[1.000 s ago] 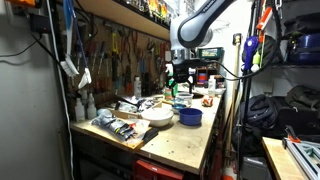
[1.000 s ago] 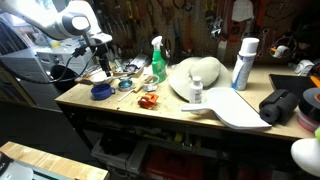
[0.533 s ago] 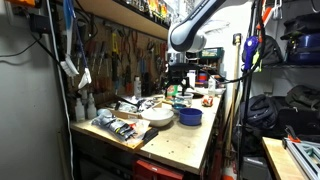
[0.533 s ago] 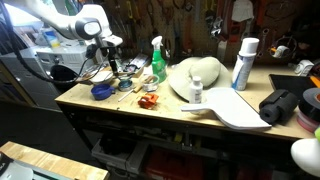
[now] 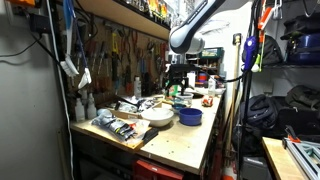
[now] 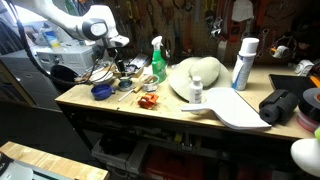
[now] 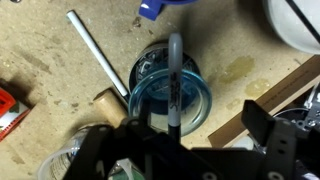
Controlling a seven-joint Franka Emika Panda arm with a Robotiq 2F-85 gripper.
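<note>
In the wrist view a grey-capped marker (image 7: 175, 75) stands over a clear blue cup (image 7: 170, 92) on the wooden bench; its lower end is hidden behind the gripper body. My gripper (image 7: 198, 126) hangs right above the cup with its fingers spread far wider than the marker, so it looks open. In both exterior views the gripper (image 5: 178, 80) (image 6: 120, 62) hovers above the cluttered far end of the bench; the marker is too small to see there.
A white rod (image 7: 95, 60) lies beside the cup, with a red object (image 7: 8, 105) and a white bowl (image 7: 295, 20) nearby. A blue bowl (image 6: 100, 91), green spray bottle (image 6: 157, 60), white hat (image 6: 195, 75) and white can (image 6: 243, 62) stand on the bench.
The arm has shifted sideways along the bench and dropped slightly over the last second.
</note>
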